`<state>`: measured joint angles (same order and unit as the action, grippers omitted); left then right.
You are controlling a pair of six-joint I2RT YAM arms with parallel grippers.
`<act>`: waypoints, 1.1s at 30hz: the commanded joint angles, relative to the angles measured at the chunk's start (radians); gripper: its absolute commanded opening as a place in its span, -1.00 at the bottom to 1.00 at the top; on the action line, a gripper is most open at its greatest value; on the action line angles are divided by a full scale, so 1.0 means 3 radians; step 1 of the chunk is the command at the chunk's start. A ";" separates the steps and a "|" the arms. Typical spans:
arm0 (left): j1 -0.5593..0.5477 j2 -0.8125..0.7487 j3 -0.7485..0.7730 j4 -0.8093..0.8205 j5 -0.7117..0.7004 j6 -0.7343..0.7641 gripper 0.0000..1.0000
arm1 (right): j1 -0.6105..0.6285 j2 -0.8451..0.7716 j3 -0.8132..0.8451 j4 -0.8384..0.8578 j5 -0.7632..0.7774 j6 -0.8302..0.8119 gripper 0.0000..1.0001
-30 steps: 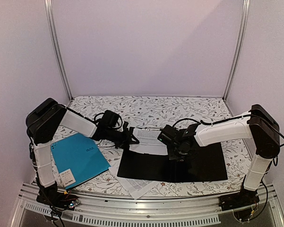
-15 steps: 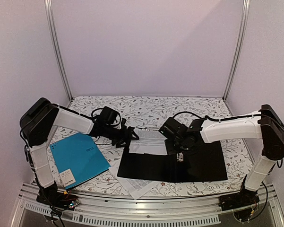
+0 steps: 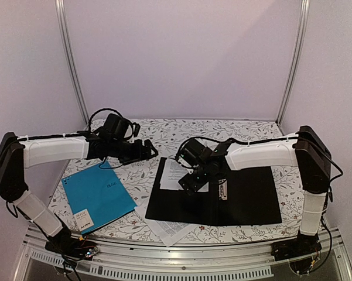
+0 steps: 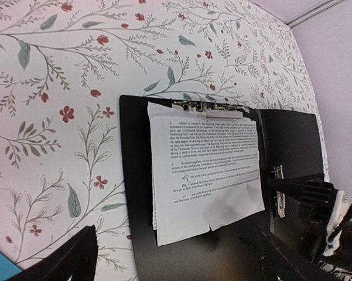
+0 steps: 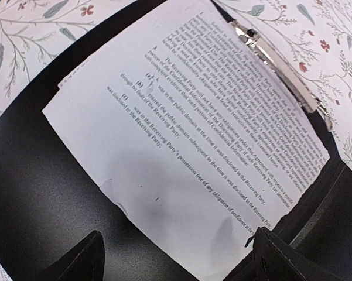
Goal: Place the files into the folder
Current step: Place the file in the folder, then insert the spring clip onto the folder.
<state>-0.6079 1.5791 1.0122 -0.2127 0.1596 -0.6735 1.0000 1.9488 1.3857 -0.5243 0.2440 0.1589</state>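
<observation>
The files lie on the left half of the folder, top edge under its clip. Right claw hangs over the files, jaws wide apart, gripping nothing; left claw, likewise spread, hovers off the folder's far-left corner

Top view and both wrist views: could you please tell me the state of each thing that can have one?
folder: open, flat on the table.
files: lying on the folder's left half, top edge at the clip.
clip: down; grip on the files unclear.
teal folder: closed, flat.
loose sheet: partly under the folder's near edge.
left gripper: open, empty.
right gripper: open, empty, over the files.
</observation>
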 commanded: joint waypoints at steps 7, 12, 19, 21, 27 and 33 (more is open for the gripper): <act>0.0047 -0.0195 -0.0137 -0.0220 -0.0350 0.0200 0.85 | 0.0011 0.0364 0.0246 -0.0262 -0.0118 -0.0493 0.72; 0.0052 -0.0181 -0.0157 -0.0214 -0.0330 0.0201 0.86 | 0.0009 0.0480 0.0300 -0.0287 0.0030 -0.0494 0.70; 0.0052 -0.0184 -0.0163 -0.0222 -0.0333 0.0202 0.86 | -0.0039 0.0519 0.0315 -0.0268 0.0106 -0.0492 0.65; 0.0053 -0.0177 -0.0163 -0.0219 -0.0326 0.0209 0.86 | -0.0056 0.0529 0.0322 -0.0258 0.0110 -0.0494 0.65; 0.0054 -0.0151 -0.0173 -0.0226 -0.0306 0.0205 0.87 | -0.0091 0.0539 0.0348 -0.0232 0.0166 -0.0599 0.64; 0.0055 -0.0127 -0.0173 -0.0221 -0.0282 0.0200 0.87 | -0.0111 0.0564 0.0408 -0.0221 0.0170 -0.0634 0.63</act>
<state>-0.6052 1.5265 0.9741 -0.2672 0.0708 -0.6273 0.9764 2.0865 1.4784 -0.5861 0.2775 -0.0109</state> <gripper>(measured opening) 0.935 0.819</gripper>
